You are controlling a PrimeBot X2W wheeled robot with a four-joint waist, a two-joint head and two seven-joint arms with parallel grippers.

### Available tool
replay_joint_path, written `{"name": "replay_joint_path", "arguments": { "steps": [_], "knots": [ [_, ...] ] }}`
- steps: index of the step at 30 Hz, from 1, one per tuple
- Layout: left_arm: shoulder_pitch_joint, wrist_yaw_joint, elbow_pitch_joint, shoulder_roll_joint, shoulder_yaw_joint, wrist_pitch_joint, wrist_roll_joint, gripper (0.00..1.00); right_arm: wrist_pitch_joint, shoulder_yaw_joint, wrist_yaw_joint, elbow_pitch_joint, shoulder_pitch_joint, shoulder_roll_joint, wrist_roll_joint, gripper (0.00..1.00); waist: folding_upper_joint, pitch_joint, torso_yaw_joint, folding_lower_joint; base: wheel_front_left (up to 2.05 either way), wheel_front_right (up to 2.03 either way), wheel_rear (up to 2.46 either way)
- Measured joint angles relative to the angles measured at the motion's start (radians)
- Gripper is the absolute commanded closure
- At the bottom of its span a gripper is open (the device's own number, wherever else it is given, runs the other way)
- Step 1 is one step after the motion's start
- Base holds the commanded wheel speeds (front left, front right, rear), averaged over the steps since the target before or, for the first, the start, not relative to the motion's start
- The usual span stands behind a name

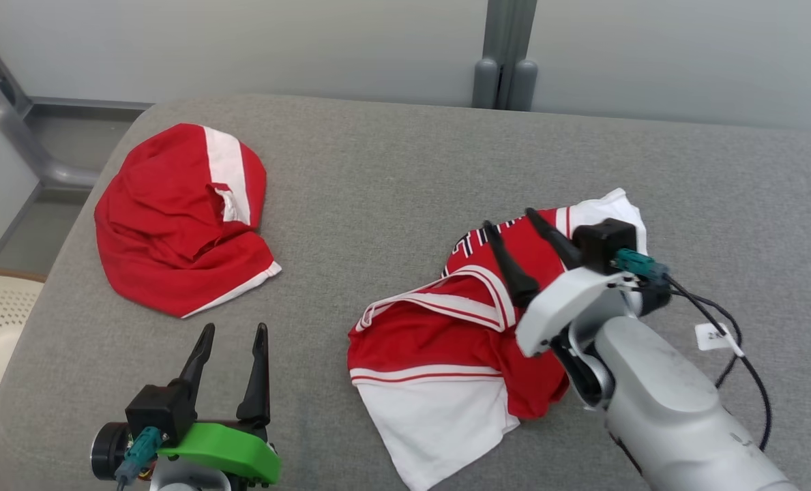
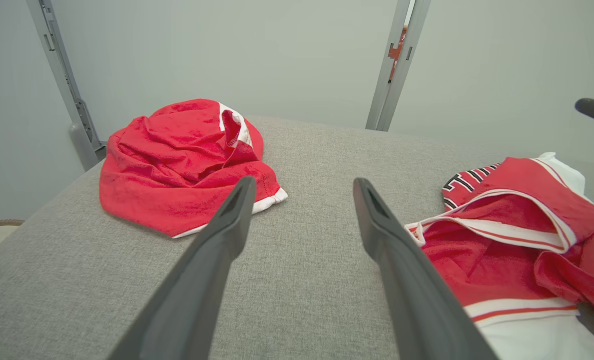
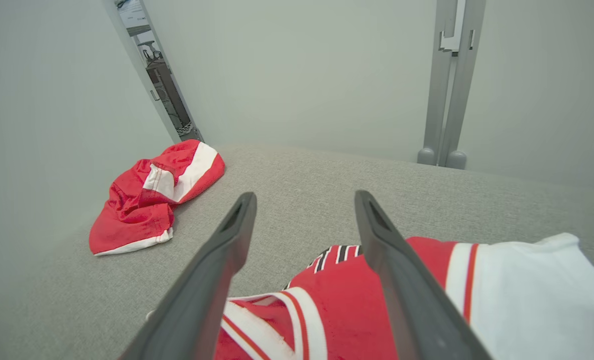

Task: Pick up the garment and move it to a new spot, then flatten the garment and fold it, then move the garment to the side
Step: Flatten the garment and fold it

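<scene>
The crumpled red-and-white garment (image 1: 432, 341) is found on the right half of the grey worktop (image 1: 391, 177), directly beneath the right claw (image 1: 508, 218). The claw's fingers are held apart over the lettered red upper part, and nothing is gripped between them. The right forearm is angled in from the lower right, with the wrist held nearly level over the cloth. The left claw (image 1: 235, 329) is held low at the left, fingers likewise spread, well apart from the garment. A second red garment (image 1: 173, 225) is bunched beyond it.
</scene>
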Motion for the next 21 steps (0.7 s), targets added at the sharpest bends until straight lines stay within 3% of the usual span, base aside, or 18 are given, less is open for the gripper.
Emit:
{"name": "replay_joint_path", "arguments": {
  "steps": [8,21],
  "knots": [
    [0.028,0.000,-0.009,0.000,0.016,0.000,0.016,0.00,0.000,-0.171,0.000,-0.107,0.187,-0.067,-0.099,0.00,0.0000,-0.036,-0.055,0.0000,0.00,0.00,0.00],
    [0.033,0.000,-0.017,0.000,0.020,0.000,0.020,0.00,0.007,-0.125,0.000,-0.230,0.437,-0.019,-0.072,0.00,0.0000,-0.038,-0.073,-0.0001,0.00,0.00,0.00]
  ]
}}
